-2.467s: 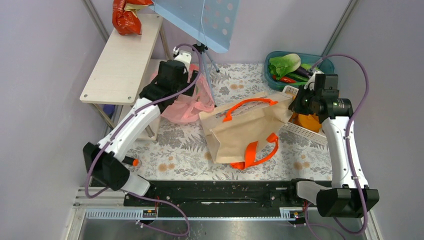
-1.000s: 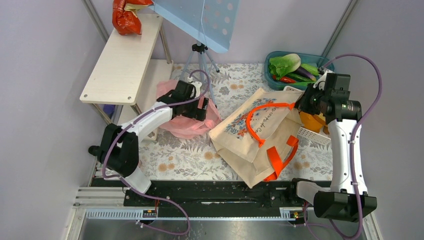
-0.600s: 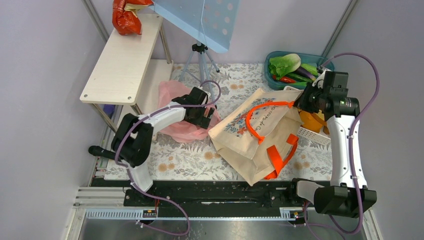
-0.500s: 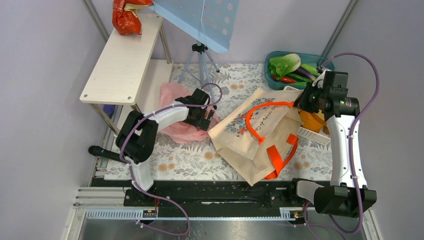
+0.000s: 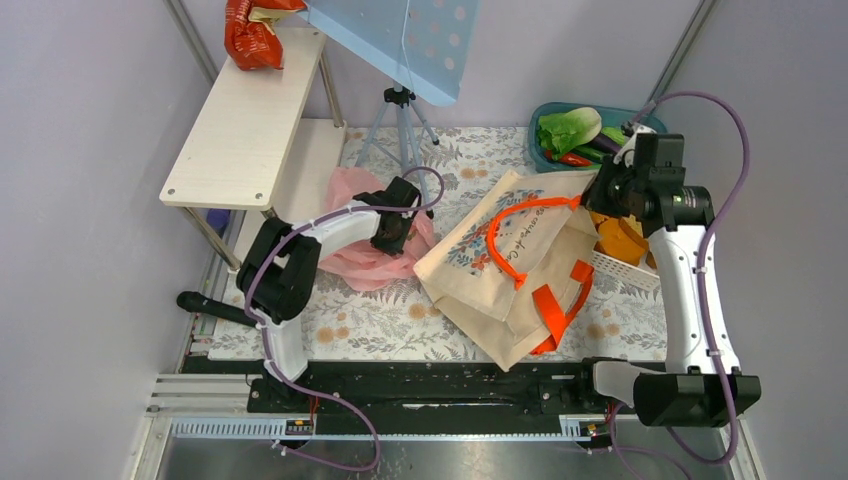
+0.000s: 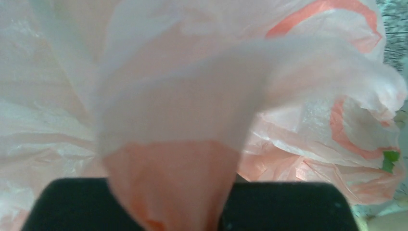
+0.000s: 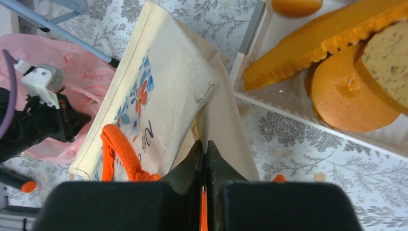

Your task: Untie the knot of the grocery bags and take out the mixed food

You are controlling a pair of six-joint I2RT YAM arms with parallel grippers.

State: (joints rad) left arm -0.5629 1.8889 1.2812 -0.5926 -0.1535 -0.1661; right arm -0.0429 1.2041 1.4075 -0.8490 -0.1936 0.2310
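The pink grocery bag (image 5: 345,190) lies crumpled at the left of the mat and fills the left wrist view (image 6: 308,125). My left gripper (image 5: 398,230) is at its right side, and a bunch of pink plastic runs down between its jaws. A green bit (image 6: 389,161) shows at the bag's edge. Toy foods, including a leafy green-and-white vegetable (image 5: 568,128), lie in a teal basin (image 5: 545,110) at the back right. My right gripper (image 5: 597,195) is shut (image 7: 203,144) on the edge of the beige floral tote (image 7: 159,86).
The tote (image 5: 500,270) with orange handles lies mid-mat. A white basket (image 5: 620,268) with orange bread-like pieces stands under the right arm. A tripod (image 5: 400,110) and a blue perforated board stand behind. A wooden shelf (image 5: 250,110) with a red bag is at the left.
My left gripper has come from the bag's far side to its right side, near the tote. My right gripper has pulled the tote's edge back, turning the floral face up.
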